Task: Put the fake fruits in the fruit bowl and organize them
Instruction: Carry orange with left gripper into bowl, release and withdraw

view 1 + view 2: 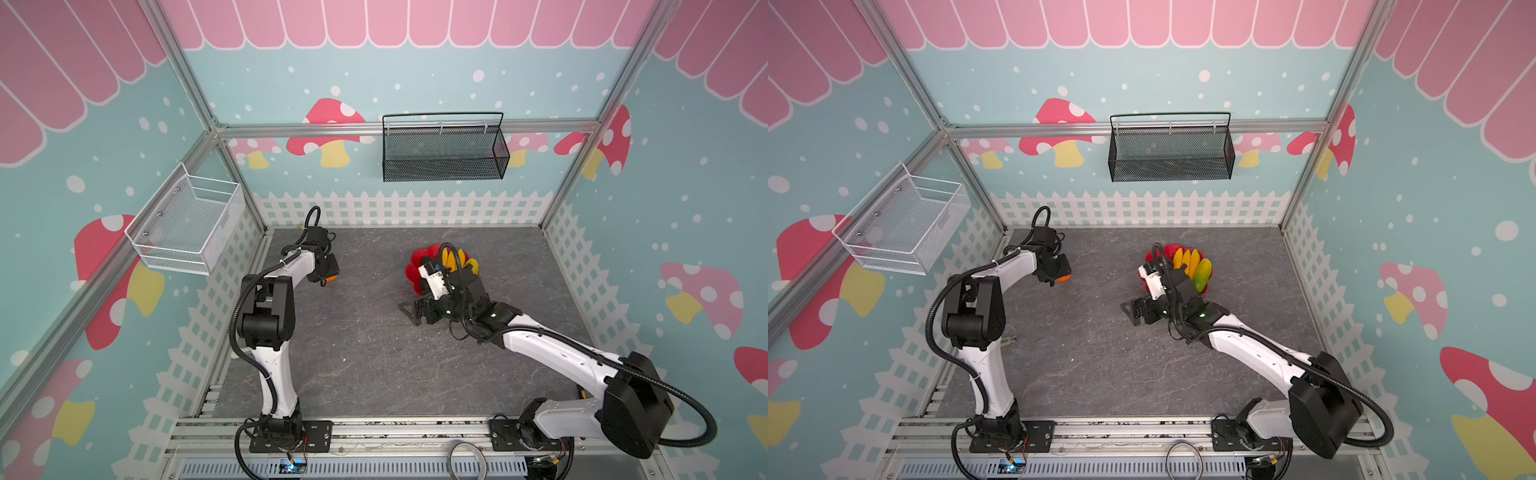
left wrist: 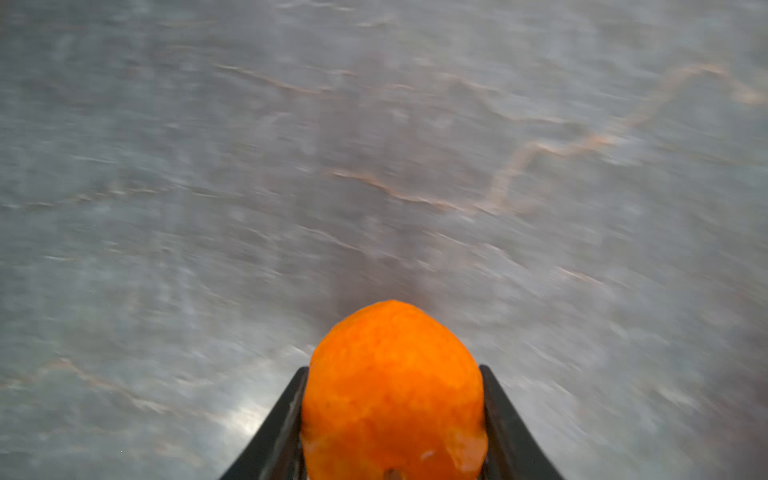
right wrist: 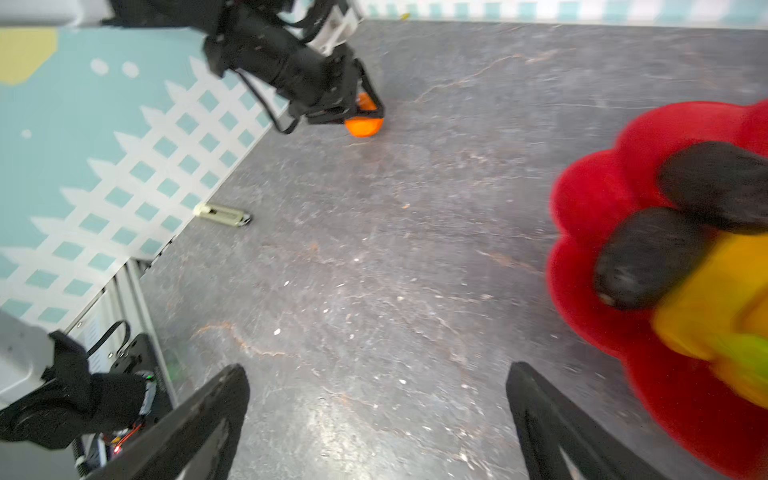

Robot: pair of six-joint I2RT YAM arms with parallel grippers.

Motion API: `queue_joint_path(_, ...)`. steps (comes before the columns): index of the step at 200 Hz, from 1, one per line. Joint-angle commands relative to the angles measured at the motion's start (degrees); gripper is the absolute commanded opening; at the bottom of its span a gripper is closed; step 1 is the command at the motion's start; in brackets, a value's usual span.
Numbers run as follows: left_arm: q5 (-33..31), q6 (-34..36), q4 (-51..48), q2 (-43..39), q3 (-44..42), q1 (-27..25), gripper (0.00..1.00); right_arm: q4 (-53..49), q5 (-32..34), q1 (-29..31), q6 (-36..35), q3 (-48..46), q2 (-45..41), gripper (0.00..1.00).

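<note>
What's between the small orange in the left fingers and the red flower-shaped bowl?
Nothing: bare grey tabletop separates small orange from red flower bowl, per right wrist view.

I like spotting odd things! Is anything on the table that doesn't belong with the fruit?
Yes. A pale slim stick lies on the grey table by the fence wall. It is no fruit. The orange is gripped in the left end effector.

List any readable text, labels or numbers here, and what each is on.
No text is legible in any view.
Dark marking on the right arm's white wrist link, in a top view: too small to read.
Pale slim stick on the grey tabletop: blurred, nothing readable.
</note>
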Motion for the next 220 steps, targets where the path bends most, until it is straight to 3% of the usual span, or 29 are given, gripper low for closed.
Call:
queue_joint_path(1, 3.8, -0.37, 0.76, -6.25, -0.17, -6.92, 0.42, -1.97, -0.84, -4.18, 1.83, -3.1, -4.2, 1.0)
queue_joint_path(54, 12.01, -1.65, 2.99, -2.94, 6.24, -20.47, 0.42, -4.98, -1.19, -8.32, 2.01, -5.48, -7.76, 1.0)
queue_joint_path(91, 11.19, -0.15, 4.51, 2.16, 12.58, -25.45, 0.43, -4.1, -2.1, -8.51, 2.92, -6.44, -8.19, 1.0)
queue_joint_path(179, 5.34, 1.73, 4.36, 12.37, 21.35, -28.73, 0.46, -4.75, -0.8, -9.01, 4.15, -8.45, -11.74, 1.0)
queue_joint_path(220, 3.94, 2.93, 4.21, 13.99, 21.91, -28.87, 0.52, -5.03, -0.65, -9.56, 4.15, -9.11, -12.12, 1.0)
